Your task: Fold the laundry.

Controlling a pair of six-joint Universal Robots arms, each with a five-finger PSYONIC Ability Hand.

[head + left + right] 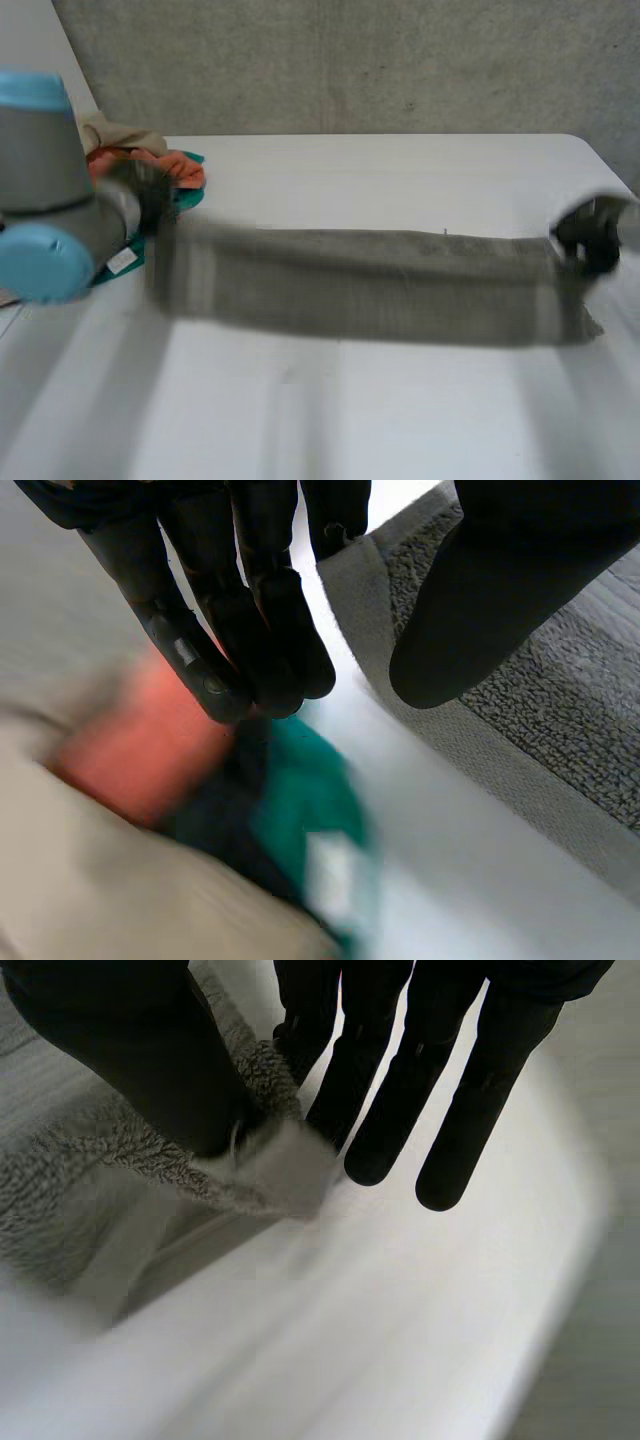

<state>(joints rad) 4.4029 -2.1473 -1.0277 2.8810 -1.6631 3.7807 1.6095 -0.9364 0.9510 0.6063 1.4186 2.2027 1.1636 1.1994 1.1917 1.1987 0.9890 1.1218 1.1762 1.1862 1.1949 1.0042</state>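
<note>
Two hands: a grey towel (360, 285) is being stretched lengthwise between them across the white table (380, 170).
Left hand (240, 600): the towel's left end is being pinched at its hem between thumb and a finger.
Right hand (400, 1060): the towel's right corner is being clamped between thumb and one finger, with the other fingers being held straight.
Clothes pile (150, 160): orange, teal and beige items are being seen heaped just beyond the left hand.

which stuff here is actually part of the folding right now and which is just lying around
In the job: long grey terry towel; left hand and right hand, pinching its ends.
Lying about: crumpled orange cloth, teal cloth, beige cloth, piled beside the left hand.
</note>
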